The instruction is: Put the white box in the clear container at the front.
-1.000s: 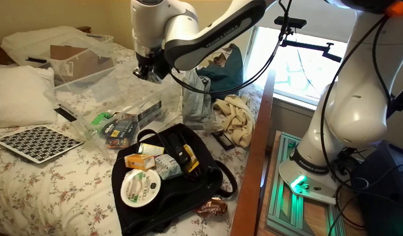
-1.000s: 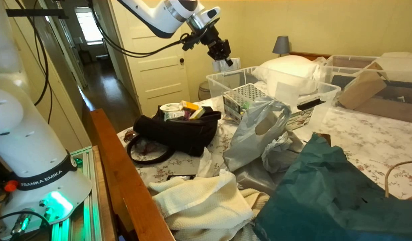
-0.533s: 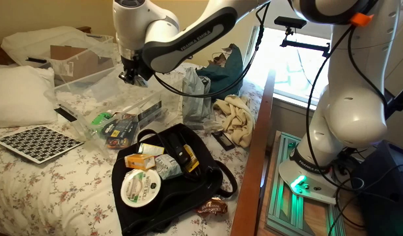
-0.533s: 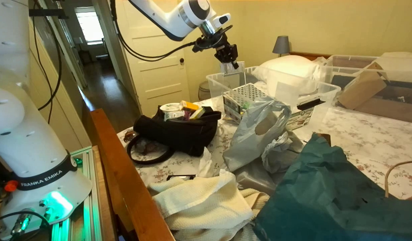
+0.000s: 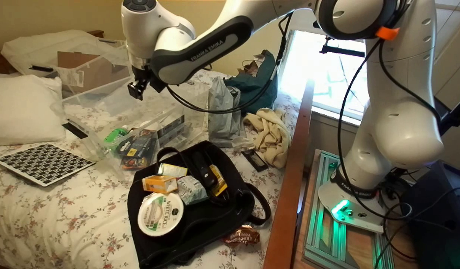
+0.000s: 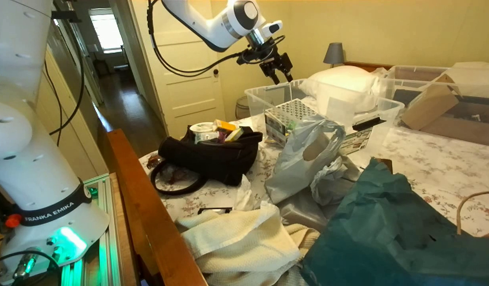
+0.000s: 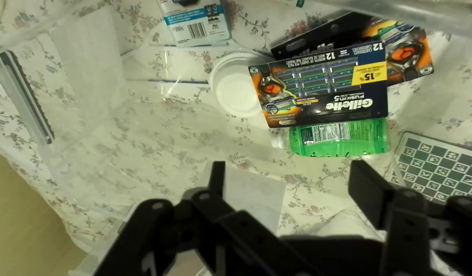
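My gripper (image 5: pixel 135 91) hangs above the clear container in both exterior views, its fingers spread. In the wrist view nothing is gripped by the fingers (image 7: pixel 374 193). The clear container (image 6: pixel 387 115) rests on the bed, open at the top. Inside it the wrist view shows a dark Gillette pack (image 7: pixel 320 92), a green bottle (image 7: pixel 339 138), a round white bowl (image 7: pixel 236 88) and a white-and-blue pack (image 7: pixel 197 23). The white box is not clearly visible. A pale rectangle (image 7: pixel 255 199) shows beneath the jaws; I cannot tell whether it is the box or part of the container.
A black bag (image 5: pixel 215 231) with groceries lies beside the container. Close by are a grey plastic bag (image 6: pixel 304 171), a teal bag (image 6: pixel 391 238) and a towel (image 6: pixel 244 242). A pillow (image 5: pixel 24 112) and another bin holding cardboard (image 5: pixel 86 71) stand farther off.
The arm has swung farther from its base, over the container, and dropped slightly. The jaws have opened, and the pale box they held has left them.
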`<state>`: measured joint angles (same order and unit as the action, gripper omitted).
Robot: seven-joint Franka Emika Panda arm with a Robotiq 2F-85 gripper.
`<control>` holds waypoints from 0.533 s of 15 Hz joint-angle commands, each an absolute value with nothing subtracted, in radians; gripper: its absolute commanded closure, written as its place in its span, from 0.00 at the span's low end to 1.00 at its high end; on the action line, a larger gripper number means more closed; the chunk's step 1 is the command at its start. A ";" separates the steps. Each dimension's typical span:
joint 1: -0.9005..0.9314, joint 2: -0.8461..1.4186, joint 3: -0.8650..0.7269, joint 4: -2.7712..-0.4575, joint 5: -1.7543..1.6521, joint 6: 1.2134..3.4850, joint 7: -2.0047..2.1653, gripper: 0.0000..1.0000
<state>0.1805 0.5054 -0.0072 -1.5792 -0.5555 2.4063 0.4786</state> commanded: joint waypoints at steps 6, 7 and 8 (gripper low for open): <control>0.249 0.386 -0.037 -1.758 -0.520 2.417 0.488 0.00; 0.245 0.461 -0.042 -1.653 -0.516 2.396 0.471 0.00; 0.248 0.445 -0.039 -1.679 -0.518 2.396 0.474 0.00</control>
